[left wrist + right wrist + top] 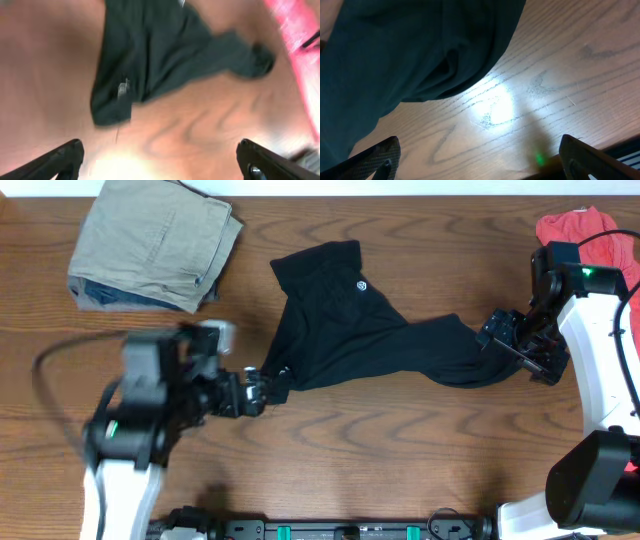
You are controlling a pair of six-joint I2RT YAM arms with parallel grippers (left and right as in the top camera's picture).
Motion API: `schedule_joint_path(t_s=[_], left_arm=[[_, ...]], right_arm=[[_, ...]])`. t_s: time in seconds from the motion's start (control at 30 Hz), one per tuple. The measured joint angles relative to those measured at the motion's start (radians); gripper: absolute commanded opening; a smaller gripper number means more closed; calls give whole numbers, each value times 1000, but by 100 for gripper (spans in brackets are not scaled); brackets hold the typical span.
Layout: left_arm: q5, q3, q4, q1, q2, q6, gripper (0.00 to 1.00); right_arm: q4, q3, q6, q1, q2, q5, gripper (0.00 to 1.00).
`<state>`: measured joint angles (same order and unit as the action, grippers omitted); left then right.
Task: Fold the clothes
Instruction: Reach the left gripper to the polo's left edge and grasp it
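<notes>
The clothes, a black shirt [360, 330] with a small white logo, lie crumpled across the middle of the wooden table. My left gripper [262, 388] sits at the shirt's lower left corner, jaws wide open. In the left wrist view the shirt [160, 55] lies ahead of the gripper [160, 160], with only bare wood between the fingers. My right gripper [497, 330] is at the shirt's right end. In the right wrist view it [480, 160] is open over bare table, with the dark fabric [405, 50] filling the upper left.
Folded khaki trousers [155, 242] lie at the back left. A red T-shirt [585, 230] lies at the back right behind the right arm, and it [300, 30] also shows in the left wrist view. The left arm looks blurred in the overhead view.
</notes>
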<state>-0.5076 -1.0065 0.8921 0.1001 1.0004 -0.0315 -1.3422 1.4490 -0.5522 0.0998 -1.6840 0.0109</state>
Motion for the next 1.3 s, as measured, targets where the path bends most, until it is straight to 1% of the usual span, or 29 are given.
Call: schedule_joint_path(t_s=[0.03,0.1,0.23,0.33,0.53,0.7,0.83,0.97,1.3], left_arm=[[24,-31,27,35,63,13,98],[54,-62,27,87,155,32,98],[94,-71,-53,157,309,54,98],[157,-71,-92,187,386,48,98],[382,-72,-106,245,555,19,98],[459,-72,-179,250,696,-18,98],[479,-72,-224,250,746,-44,98],[476,-72,-237,250,749,-54,98],[341,-72,-224,271,749,-80,98]], right_arm=[[0,0,0,0,0,0,99],[0,0,0,0,0,0,99],[0,0,0,0,0,0,99],[0,0,0,0,0,0,99],[0,0,0,0,0,0,99],[0,0,0,0,0,1,99],[0,0,0,0,0,0,99],[0,0,0,0,0,0,99],[0,0,0,0,0,0,99]])
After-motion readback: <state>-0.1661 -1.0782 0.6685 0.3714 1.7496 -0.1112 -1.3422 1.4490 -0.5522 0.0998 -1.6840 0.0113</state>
